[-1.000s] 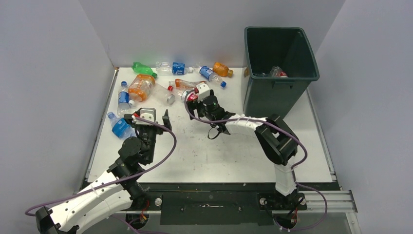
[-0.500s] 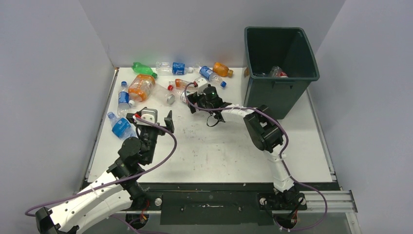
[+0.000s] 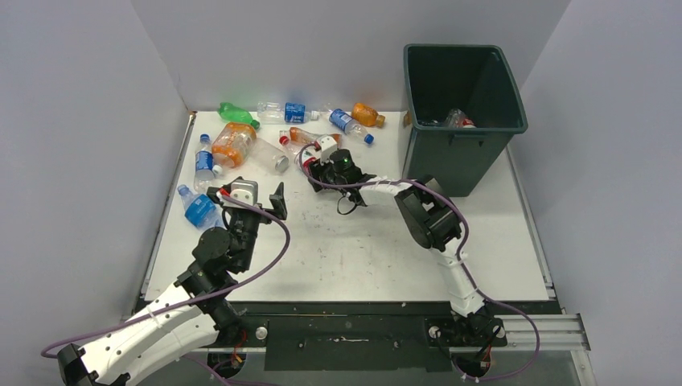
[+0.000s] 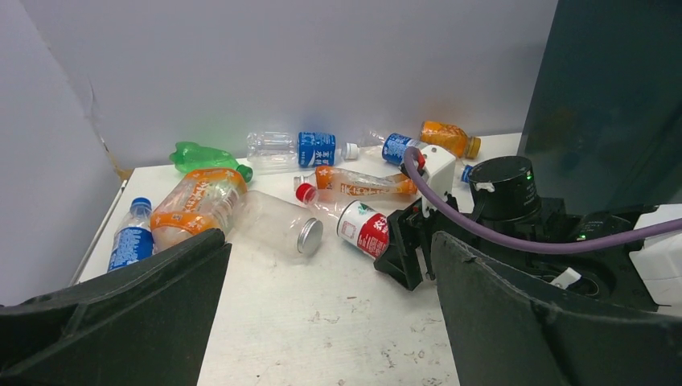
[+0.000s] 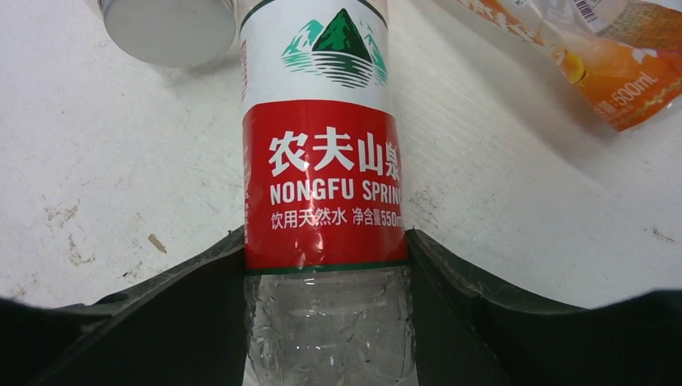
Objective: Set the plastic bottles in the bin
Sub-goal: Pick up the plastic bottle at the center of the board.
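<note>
Right end effector (image 5: pixel 326 245) snug on bottle (image 5: pixel 320 153)

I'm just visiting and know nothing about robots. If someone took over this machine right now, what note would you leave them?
Left gripper: open, empty, above the table.
Right gripper: closed on the red-label bottle, which lies on the table.
Done: a couple of bottles show inside the bin.
Left: lift this one into the bin, then the other bottles scattered at the table's far left.
</note>
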You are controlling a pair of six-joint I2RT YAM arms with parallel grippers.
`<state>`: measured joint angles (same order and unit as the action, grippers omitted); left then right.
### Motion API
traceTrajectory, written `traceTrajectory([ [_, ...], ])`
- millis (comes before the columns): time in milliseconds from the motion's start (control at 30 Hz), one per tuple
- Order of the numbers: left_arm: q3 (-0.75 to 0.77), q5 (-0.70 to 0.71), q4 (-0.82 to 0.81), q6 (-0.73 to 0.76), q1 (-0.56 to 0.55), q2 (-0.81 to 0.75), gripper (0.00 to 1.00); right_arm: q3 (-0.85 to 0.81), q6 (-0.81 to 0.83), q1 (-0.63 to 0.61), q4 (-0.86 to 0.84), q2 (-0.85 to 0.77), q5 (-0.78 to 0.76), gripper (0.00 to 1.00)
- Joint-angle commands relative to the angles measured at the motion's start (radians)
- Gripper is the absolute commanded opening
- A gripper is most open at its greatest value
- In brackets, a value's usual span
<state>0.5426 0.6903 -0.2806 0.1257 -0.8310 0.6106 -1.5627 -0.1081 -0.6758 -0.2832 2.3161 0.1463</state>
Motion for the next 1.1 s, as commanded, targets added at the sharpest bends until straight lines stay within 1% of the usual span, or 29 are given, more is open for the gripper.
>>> traceTrajectory([
  [0,0.014,-0.021,-0.017,0.002,0.001,-0.010,0.96,0.095,0.027,-0.018,-0.128,-0.087,-0.004,0.50],
  [33,0.012,-0.021,-0.018,0.002,0.001,-0.013,0.96,0.121,0.034,-0.023,-0.145,-0.108,-0.008,0.46],
  [100,0.010,-0.020,-0.022,0.007,-0.001,-0.015,0.96,0.177,0.035,-0.030,-0.172,-0.164,-0.015,0.44],
  [233,0.004,-0.012,-0.032,0.011,-0.005,-0.021,0.96,0.313,0.022,-0.058,-0.209,-0.328,-0.053,0.43],
  [333,0.003,-0.012,-0.035,0.011,-0.004,-0.019,0.96,0.407,0.016,-0.084,-0.199,-0.466,-0.105,0.42],
  [433,0.006,-0.010,-0.036,0.008,-0.003,-0.027,0.96,0.516,-0.026,-0.103,-0.205,-0.614,-0.142,0.41],
  [533,0.011,-0.015,-0.032,-0.023,0.002,-0.050,0.96,0.676,-0.095,-0.115,-0.256,-0.776,-0.169,0.39],
  [633,0.035,-0.062,-0.004,-0.132,0.008,-0.067,0.96,0.835,-0.163,-0.123,-0.366,-0.958,-0.155,0.39],
  [733,0.111,-0.184,0.063,-0.310,0.015,-0.049,0.96,0.991,-0.234,-0.130,-0.517,-1.113,-0.109,0.39],
  [833,0.146,-0.319,0.102,-0.486,0.018,-0.009,0.96,1.084,-0.276,-0.142,-0.615,-1.222,-0.081,0.39],
  [867,0.138,-0.390,0.079,-0.526,0.019,0.002,0.96,1.105,-0.292,-0.144,-0.637,-1.250,-0.073,0.39],
  [967,0.088,-0.612,-0.081,-0.618,0.022,0.039,0.96,1.155,-0.347,-0.152,-0.707,-1.303,-0.051,0.39],
  [1067,0.077,-0.755,-0.203,-0.691,0.024,0.095,0.96,1.198,-0.404,-0.158,-0.783,-1.326,-0.027,0.39],
])
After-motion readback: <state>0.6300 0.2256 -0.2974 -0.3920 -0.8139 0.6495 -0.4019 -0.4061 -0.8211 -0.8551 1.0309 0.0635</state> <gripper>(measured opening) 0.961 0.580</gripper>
